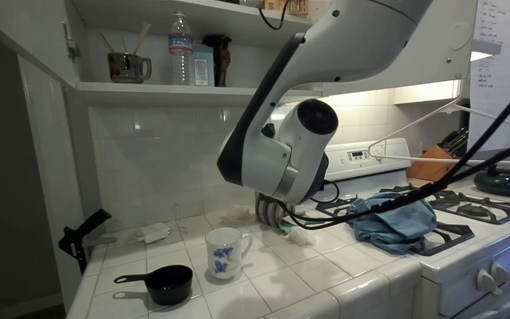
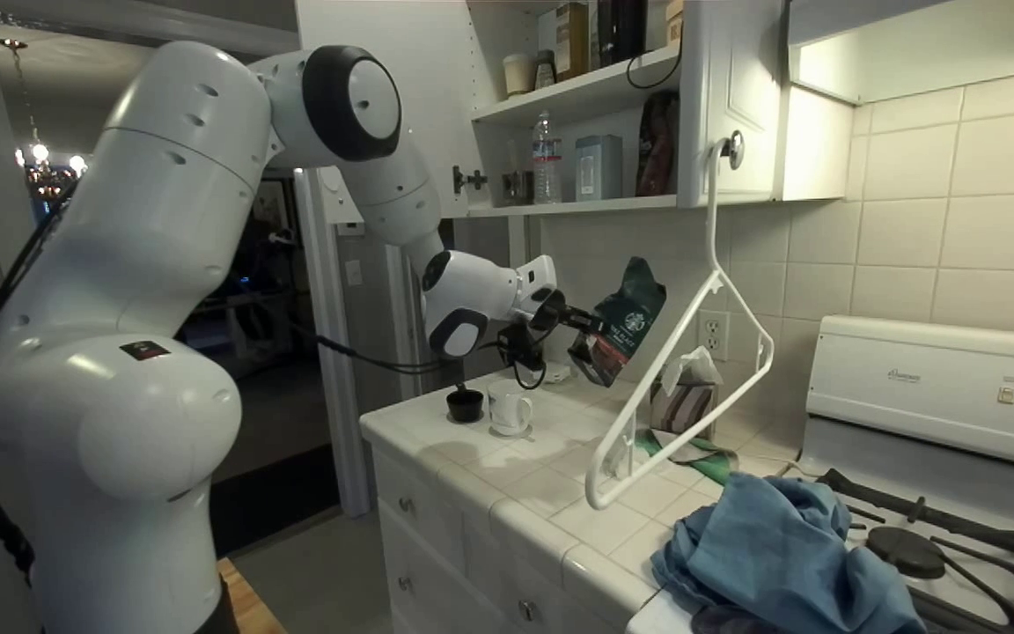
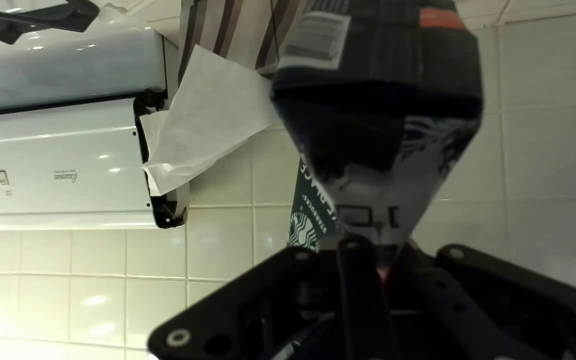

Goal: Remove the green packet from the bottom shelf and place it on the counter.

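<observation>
The green packet (image 2: 621, 321) hangs in the jaws, lower than the bottom shelf (image 1: 171, 91) and above the bench (image 2: 551, 453). I judge that the step in hand is to bring it down and set it there. To do this well, the jaws should descend slowly and without jerk, because such a soft packet will probably bend or swing around the place of the pinch. It is tilted, with its upper end leaning away from the jaws, so I would turn them until its base is level before contact. Two things ask for care: the white mug (image 2: 510, 409), which stands lower than the jaws and behind them, and the striped tissue box (image 2: 681, 412), lower and beyond them. From this box a tissue (image 3: 218, 115) sticks out, and it appears just beside the packet; whether they touch, I cannot tell. A landing between mug and box seems reasonable to me. Let go only when the bench carries the weight, then draw the jaws straight back.

As for the jaws, they are nearly together: the gap is only as wide as the narrow part of the packet which they pinch from its side. I see them touching nothing else.
</observation>
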`<action>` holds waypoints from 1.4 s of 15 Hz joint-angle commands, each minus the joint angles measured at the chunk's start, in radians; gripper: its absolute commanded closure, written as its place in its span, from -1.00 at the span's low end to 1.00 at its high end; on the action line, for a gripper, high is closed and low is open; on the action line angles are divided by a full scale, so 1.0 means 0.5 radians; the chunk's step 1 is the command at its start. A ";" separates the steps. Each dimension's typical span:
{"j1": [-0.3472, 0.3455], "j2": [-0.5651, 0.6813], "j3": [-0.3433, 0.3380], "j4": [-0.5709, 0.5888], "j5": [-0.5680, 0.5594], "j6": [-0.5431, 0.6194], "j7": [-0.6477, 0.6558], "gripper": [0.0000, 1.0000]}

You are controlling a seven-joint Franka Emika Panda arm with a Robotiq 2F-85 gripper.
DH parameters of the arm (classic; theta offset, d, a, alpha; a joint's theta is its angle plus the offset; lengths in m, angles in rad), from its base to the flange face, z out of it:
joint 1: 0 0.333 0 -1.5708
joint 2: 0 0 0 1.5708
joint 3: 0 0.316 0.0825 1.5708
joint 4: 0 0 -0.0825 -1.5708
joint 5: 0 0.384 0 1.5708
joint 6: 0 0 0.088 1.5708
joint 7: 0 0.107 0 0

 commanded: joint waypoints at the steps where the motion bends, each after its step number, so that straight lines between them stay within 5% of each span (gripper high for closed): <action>1: 0.000 0.000 0.000 0.000 0.000 0.000 0.000 0.99; 7: 0.136 0.416 -0.066 0.409 0.120 0.368 0.055 0.99; 14: 0.151 0.755 -0.056 0.983 0.345 0.220 -0.089 0.99; 21: 0.154 1.023 -0.042 1.542 0.884 0.185 -0.403 0.99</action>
